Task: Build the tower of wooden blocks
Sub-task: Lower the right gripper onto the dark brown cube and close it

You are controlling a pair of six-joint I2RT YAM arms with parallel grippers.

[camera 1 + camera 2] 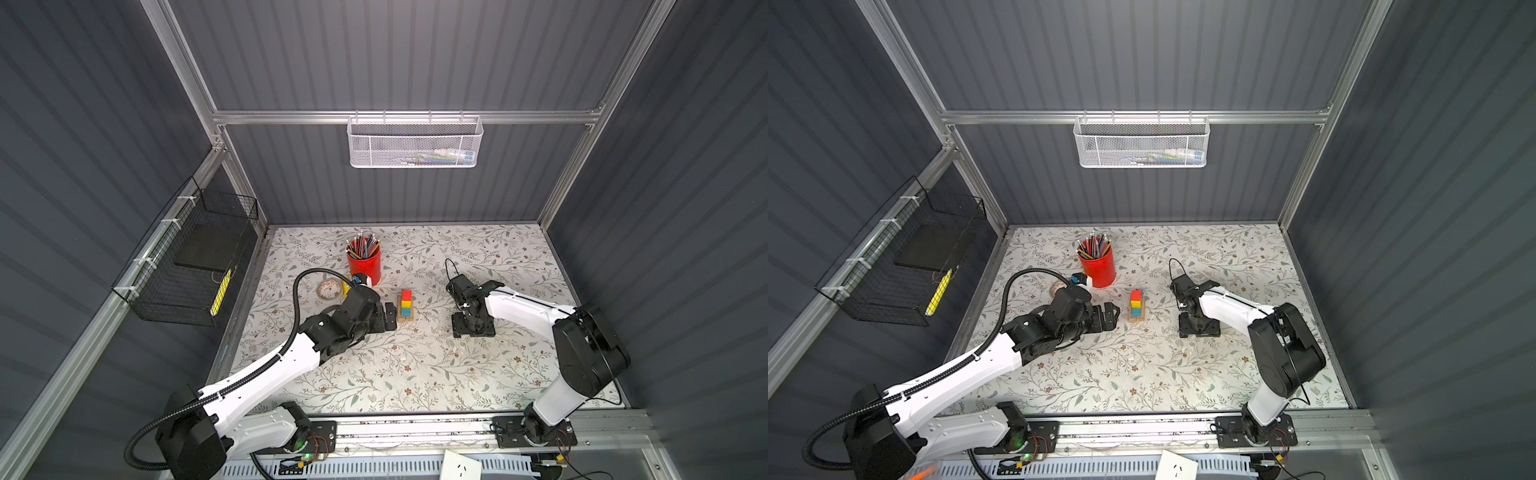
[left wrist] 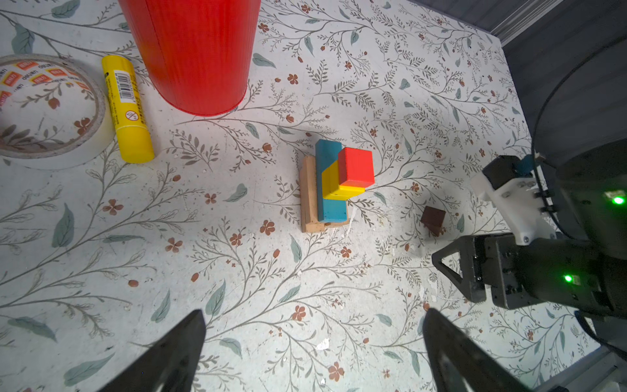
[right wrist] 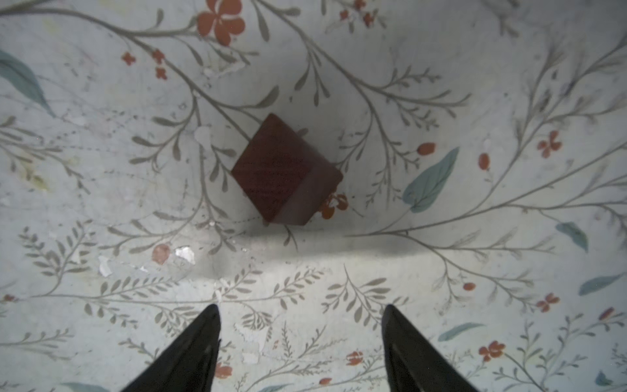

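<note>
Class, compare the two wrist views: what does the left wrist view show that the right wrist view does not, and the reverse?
Left wrist only: the block tower, red cup, glue stick, tape roll, open left claw. Right wrist only: the open gap between the tips of the right claw. Both: the brown roof piece on the floral table.

Floral-patterned tabletop [image 2: 237, 288]; red cube [image 2: 357, 167], yellow cube [image 2: 330, 183], blue plank [image 2: 327, 154], tan planks [image 2: 308, 197], dark brown roof piece [image 3: 278, 169]

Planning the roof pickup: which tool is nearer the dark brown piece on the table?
Right. The right tool hovers close by the dark brown piece; the left tool is on the far side of the wood block tower.
</note>
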